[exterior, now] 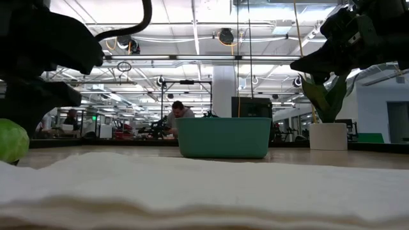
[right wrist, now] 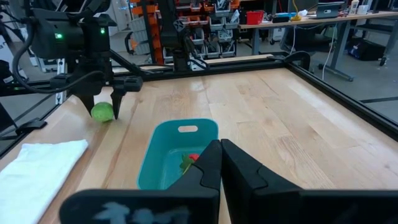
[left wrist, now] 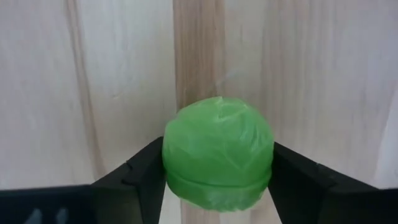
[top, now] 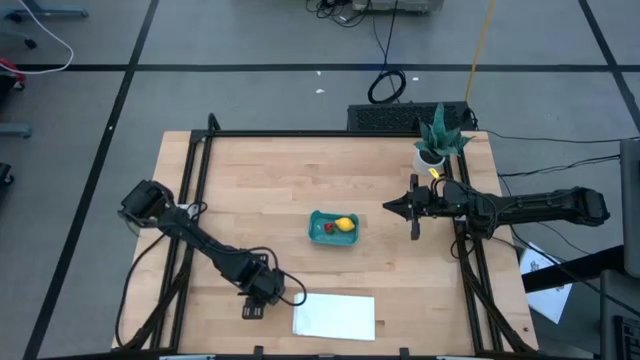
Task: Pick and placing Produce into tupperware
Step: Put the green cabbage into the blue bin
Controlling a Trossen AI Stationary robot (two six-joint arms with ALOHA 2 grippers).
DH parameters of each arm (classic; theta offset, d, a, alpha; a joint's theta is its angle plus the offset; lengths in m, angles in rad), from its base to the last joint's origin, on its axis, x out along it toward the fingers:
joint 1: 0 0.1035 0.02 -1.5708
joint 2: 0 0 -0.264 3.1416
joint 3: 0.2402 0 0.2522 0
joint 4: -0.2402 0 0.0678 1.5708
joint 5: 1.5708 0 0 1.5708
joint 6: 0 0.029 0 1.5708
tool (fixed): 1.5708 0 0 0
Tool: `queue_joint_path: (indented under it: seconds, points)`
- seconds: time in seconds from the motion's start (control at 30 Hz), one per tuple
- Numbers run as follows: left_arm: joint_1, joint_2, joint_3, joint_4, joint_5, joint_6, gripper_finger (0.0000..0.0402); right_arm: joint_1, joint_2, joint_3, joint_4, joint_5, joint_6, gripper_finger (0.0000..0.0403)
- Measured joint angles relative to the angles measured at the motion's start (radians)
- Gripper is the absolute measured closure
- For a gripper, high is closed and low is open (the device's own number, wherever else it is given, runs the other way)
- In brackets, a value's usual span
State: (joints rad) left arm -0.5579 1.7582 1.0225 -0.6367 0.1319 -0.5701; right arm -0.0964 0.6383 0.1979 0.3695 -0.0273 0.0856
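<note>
The teal tub (top: 333, 228) stands mid-table and holds the yellow lemon (top: 344, 224) and the dark red fruit (top: 328, 228). The tub also shows in the low view (exterior: 223, 137). The green ball (left wrist: 217, 152) sits between the fingers of my left gripper (top: 252, 305) near the table's front edge, left of the white sheet. The high view hides the ball under the gripper. It shows in the right wrist view (right wrist: 102, 112) and the low view (exterior: 9, 140). My right gripper (top: 390, 207) is shut and empty, in the air to the right of the tub. My left gripper pinches the green ball between its two fingers, one on each of the ball's opposite sides (left wrist: 171, 165). The fingers (right wrist: 117, 102) come from above, pointing down. The ball sits low at the tabletop. I cannot tell whether it is lifted off the wood.
A flat white sheet (top: 335, 315) lies at the front edge, right of my left gripper. A potted plant (top: 437, 140) stands at the back right, behind my right arm. A black frame rail (top: 300, 133) borders the table. People show in the room beyond.
</note>
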Motion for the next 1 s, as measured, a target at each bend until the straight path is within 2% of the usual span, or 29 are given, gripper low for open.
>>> queue_joint_path:
  seconds: [0.27,1.0]
  points:
    - [0.033,-0.057,0.0,-0.021,0.011,0.039,0.0148,0.0,0.0,0.0,0.0,0.0,0.0,0.0403]
    - [0.137,-0.3,0.0,-0.188,-0.002,0.124,0.0144,0.0,0.0,0.0,0.001,0.0,0.0,0.0403]
